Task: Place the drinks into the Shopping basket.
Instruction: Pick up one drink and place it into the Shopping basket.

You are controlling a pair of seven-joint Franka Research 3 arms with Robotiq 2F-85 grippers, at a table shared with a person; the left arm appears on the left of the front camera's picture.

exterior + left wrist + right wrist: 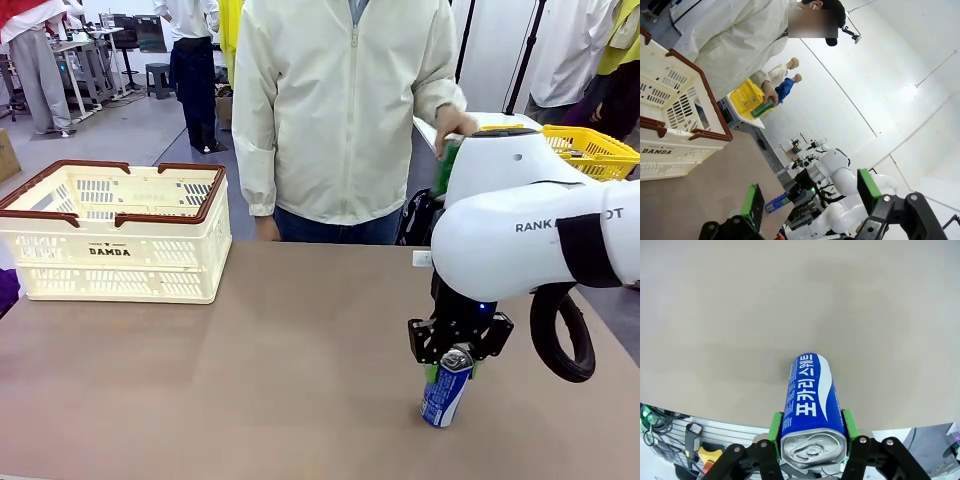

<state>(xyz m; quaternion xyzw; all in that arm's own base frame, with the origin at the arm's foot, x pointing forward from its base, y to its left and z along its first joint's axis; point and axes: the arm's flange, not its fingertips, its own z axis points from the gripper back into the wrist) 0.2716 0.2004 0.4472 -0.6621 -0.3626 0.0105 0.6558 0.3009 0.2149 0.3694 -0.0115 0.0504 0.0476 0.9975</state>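
The right gripper (812, 426) is clamped on 1 blue can (810, 390) just below its silver top. The can is slightly tilted on the table (250, 380), well right of the Shopping basket (110, 250). The left gripper (811, 196) has its jaws wide apart, holding nothing.

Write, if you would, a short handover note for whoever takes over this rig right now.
Right gripper: shut on a blue can, which is tilted and low over the near right of the table.
Left gripper: open, holding nothing, raised above the table.
Person's hand: holds a green can at the far right, near the yellow basket.
Shopping basket: on the table's far left; its contents cannot be told.
Done: blue can gripped.
Left: carry it across into the Shopping basket, then probably the green can.
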